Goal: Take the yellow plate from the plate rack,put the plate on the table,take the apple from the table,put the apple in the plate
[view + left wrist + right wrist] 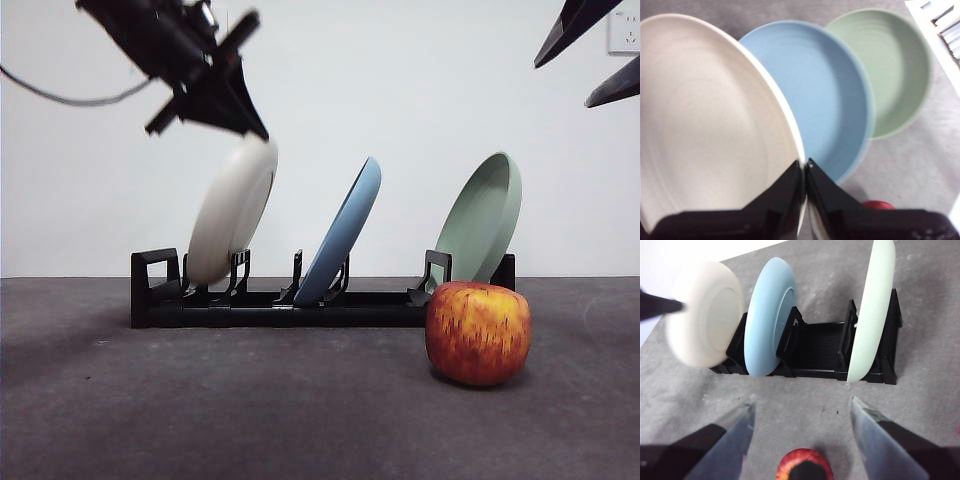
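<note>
The cream yellow plate [232,210] leans in the leftmost slot of the black plate rack [300,305], its lower edge still between the holders. My left gripper [245,125] comes down from the upper left and is shut on the plate's top rim [715,130]. The red and yellow apple [478,332] rests on the table [200,410] in front of the rack's right end. My right gripper [800,412] hangs open high above the apple [805,466]; its dark tips show at the front view's top right corner.
A light blue plate [345,230] stands in the rack's middle slot and a pale green plate [485,215] in the right one. A white wall rises behind the rack. A white object lies beyond the green plate [940,30].
</note>
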`<state>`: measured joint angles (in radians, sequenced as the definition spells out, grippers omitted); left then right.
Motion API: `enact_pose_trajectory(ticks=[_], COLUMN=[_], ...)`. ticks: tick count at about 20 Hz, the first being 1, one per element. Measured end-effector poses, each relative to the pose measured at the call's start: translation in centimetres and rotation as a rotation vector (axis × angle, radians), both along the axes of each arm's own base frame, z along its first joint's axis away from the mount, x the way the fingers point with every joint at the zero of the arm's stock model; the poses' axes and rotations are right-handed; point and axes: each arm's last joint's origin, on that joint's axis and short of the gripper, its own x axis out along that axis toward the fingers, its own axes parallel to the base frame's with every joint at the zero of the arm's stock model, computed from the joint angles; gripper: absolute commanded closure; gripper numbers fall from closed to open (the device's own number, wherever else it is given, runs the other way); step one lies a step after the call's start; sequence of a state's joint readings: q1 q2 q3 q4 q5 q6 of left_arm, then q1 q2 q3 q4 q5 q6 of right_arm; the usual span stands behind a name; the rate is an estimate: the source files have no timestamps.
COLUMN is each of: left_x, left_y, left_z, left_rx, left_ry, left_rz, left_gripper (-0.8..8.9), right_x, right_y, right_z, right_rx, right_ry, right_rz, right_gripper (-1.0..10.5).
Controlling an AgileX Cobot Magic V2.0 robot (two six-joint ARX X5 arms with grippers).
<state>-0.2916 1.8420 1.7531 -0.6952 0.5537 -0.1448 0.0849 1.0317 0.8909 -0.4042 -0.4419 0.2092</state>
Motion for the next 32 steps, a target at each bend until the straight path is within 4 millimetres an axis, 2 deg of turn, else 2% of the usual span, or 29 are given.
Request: enact_pose_trajectory(ticks=[2,4,10,12,14,17,20,23,32], left_x=[-1.9,-4.7,-15.4,-19.0,-21.8,-23.6,-24.5,-24.4,-21.0], left_y=[-0.2,-0.4,-0.2,0.3,0.4,-0.8,-3.0,-5.0,-10.8], left_z=[3.1,6.0,11.5,12.8,13.3,13.0,11.4,8.1,-7.3], left_rx=[0.01,0.028,0.206,0.27,0.34,0.443,0.498,0.544,0.65], left_ry=[-0.059,-0.135,-0.259,-0.301,-0.321,-0.322,-0.325,-0.291,-0.144], left_rz=[-0.047,-0.107,-0.232,-0.245,-0.262,-0.305,-0.363,-0.379,-0.405], left_gripper=[8.26,8.26,8.22,8.22,8.22,8.22,8.22,8.22,8.22], right_x=[0.0,0.0,0.0,0.0,0.0,0.0,0.0,0.0,0.1], right_y=[0.0,0.0,0.0,0.0,0.0,0.0,0.0,0.0,0.0], right_z=[0.0,0.0,0.0,0.0,-0.1,-0.1,-0.1,-0.1,0.1], right_rx=[0.0,0.0,-0.001,0.0,-0.001,-0.001,-0.001,-0.002,-0.001], right_ry=[0.0,0.0,0.002,0.005,0.007,0.007,0.008,0.007,-0.017], right_rz=[0.0,0.0,0.0,0.0,0.0,0.0,0.0,-0.002,-0.004], right_gripper=[6.3,6.3,6.3,6.3,6.3,6.3,6.3,6.3,6.3])
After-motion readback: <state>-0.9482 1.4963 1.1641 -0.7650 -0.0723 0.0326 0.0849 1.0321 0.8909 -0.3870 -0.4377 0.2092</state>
